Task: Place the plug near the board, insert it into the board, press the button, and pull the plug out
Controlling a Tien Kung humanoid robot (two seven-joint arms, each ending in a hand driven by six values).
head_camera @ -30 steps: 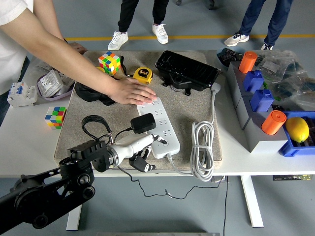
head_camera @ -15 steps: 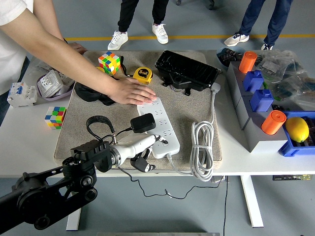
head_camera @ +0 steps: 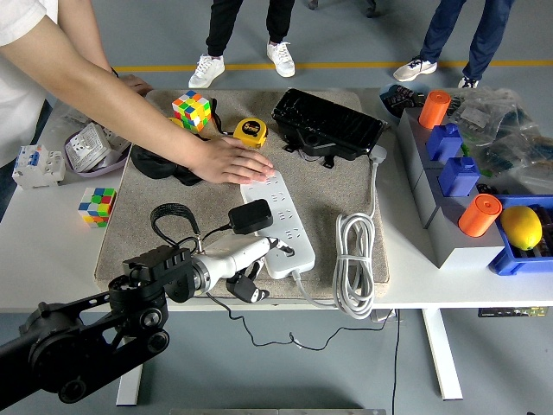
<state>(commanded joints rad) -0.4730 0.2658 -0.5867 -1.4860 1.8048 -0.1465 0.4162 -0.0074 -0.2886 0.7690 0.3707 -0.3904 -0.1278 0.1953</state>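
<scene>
The white power strip lies on the beige mat, running from the middle toward the near edge. A black plug sits in the strip's left side, and its black cord loops to the left. My left hand is at the strip's near end. One white finger stretches out and touches the strip's near end, while the other fingers curl underneath and hold nothing. A person's hand lies flat on the strip's far end. My right hand is out of view.
The strip's coiled white cable lies at the mat's right edge. A black case, a yellow tape measure and a colour cube sit at the back. Another cube lies left; grey boxes and a blue bin with a lemon stand right.
My left arm has crept slightly forward and right, the outstretched finger staying at the strip's near end. The black cord loop shifted a little. The person's hand has not moved.
</scene>
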